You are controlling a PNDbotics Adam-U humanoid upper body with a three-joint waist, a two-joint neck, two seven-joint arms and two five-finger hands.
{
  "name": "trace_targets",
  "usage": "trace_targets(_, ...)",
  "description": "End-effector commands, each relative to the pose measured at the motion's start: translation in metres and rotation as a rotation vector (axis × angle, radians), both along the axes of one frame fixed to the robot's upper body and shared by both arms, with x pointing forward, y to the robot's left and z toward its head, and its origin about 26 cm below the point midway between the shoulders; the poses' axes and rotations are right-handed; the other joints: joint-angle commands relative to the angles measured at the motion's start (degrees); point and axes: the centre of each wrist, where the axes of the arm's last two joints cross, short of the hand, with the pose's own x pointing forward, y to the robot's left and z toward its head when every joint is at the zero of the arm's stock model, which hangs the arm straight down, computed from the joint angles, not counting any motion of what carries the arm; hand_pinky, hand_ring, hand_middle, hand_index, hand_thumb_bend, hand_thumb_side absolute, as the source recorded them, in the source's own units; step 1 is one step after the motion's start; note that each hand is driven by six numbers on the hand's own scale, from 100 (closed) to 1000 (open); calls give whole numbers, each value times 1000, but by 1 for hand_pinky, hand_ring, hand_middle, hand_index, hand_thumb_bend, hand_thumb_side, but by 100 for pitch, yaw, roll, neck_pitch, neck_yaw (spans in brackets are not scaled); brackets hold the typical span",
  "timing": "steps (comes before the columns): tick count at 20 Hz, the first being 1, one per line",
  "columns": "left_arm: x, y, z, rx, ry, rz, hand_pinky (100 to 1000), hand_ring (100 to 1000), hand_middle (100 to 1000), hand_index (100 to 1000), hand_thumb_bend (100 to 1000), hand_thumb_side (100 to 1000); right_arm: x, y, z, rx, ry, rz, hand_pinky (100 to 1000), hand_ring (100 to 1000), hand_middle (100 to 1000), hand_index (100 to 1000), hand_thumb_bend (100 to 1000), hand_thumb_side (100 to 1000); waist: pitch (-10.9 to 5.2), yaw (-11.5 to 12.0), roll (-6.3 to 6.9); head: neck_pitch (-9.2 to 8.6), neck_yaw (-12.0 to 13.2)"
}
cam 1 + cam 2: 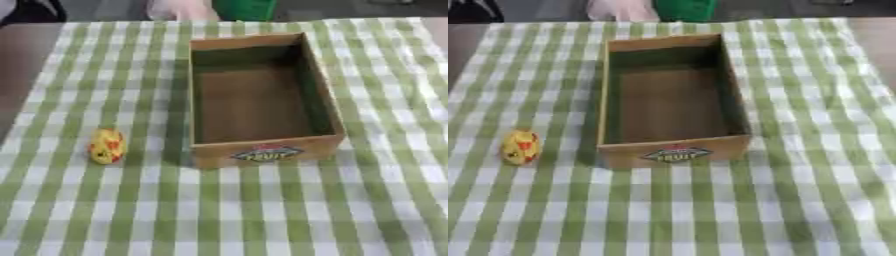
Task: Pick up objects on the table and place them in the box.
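Black hands: neither the left nor the right hand shows in either eye view, so how far open they are, or whether they hold anything, cannot be told.
Reach origin: judged only from the rig, the left arm would come in from the left side of the bench [385, 210], the right arm from the right side.
Object: small yellow rounded thing with red-orange marks [107, 146]; what it is cannot be made out.
Object place: on the green-and-white checked cloth [262, 215], toward the left edge of the bench, nearer the near edge than the far one.
Object axis: long axis runs roughly near-to-far, leaning slightly; it looks to be lying on the cloth, not standing.
Box: open wooden box [328, 95] with a label on its near wall, at mid-bench, long axis near-to-far, nothing seen inside.
Key relation: object lies to the left of the box's near-left corner, apart from it, a strip of bare cloth between; not touching.
Nearer hand: left, by judgement, since the object sits on the left half of the bench.
Coming move: a carry rightward and a little toward the far edge, lifting over the box's left wall.
Task state: object not yet in the box; no other loose thing seen on the cloth.
Risk: a rounded shape may roll when first touched.
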Motion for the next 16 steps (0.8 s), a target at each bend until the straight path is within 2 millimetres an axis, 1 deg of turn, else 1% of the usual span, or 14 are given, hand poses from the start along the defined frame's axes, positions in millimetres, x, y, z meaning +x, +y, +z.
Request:
trace_targets(1, -1, 8, 17, 166, 62, 59, 557, 619, 638, 863, 100, 704, -4, -2, 11, -46, -23, -12, 627, 655, 666, 786, 100, 600, -141, -7, 25, 30, -8)
trace_targets(3, 4, 7, 17, 253, 133, 71, 567, 653, 661, 876, 100, 870, -4, -2, 11, -52, -22, -9, 627, 655, 666, 786, 100, 600, -149, -20, 47, 13, 0)
trace_targets(4, 7, 7, 16, 296, 171, 78, 567, 658, 661, 875, 134, 920, -4, -2, 12, -55, -22, -8, 627, 655, 666, 786, 100, 599, -153, -29, 62, 6, 6)
trace_targets(6, 11, 6, 13, 377, 243, 92, 571, 672, 665, 870, 260, 1000, -4, -2, 13, -61, -22, -4, 627, 655, 666, 786, 100, 599, -158, -44, 86, -7, 9)
trace_targets(7, 13, 6, 11, 415, 280, 100, 574, 677, 667, 870, 283, 1000, -4, -1, 13, -63, -22, -3, 627, 655, 666, 786, 100, 599, -159, -53, 97, -13, 11)
trace_targets(8, 15, 6, 9, 453, 315, 109, 580, 689, 672, 869, 332, 1000, -4, -1, 13, -65, -22, -1, 627, 655, 666, 786, 100, 599, -158, -64, 107, -16, 13)
trace_targets(9, 16, 6, 8, 491, 347, 118, 582, 694, 670, 867, 408, 1000, -3, -1, 13, -68, -21, 2, 627, 655, 666, 786, 100, 599, -158, -74, 114, -16, 14)
trace_targets(10, 17, 5, 7, 530, 375, 126, 583, 695, 672, 867, 367, 1000, -3, -1, 13, -69, -20, 4, 627, 655, 666, 786, 100, 599, -158, -83, 118, -11, 17)
trace_targets(12, 19, 3, 8, 612, 426, 142, 585, 697, 670, 866, 386, 1000, -3, 0, 13, -69, -20, 9, 627, 655, 666, 786, 100, 599, -160, -99, 111, -4, 32)
trace_targets(14, 19, -1, 10, 692, 466, 158, 585, 697, 670, 866, 386, 1000, -3, 0, 13, -65, -19, 11, 627, 655, 666, 786, 100, 599, -166, -95, 89, 3, 35)
trace_targets(15, 20, -1, 8, 735, 492, 165, 603, 722, 692, 885, 547, 1000, -3, 1, 13, -66, -20, 14, 627, 655, 665, 786, 100, 600, -159, -117, 83, -14, 59)
trace_targets(16, 20, 1, 4, 780, 522, 168, 609, 730, 699, 893, 639, 1000, -3, 2, 13, -67, -20, 19, 627, 655, 665, 786, 100, 600, -155, -150, 79, -31, 92)
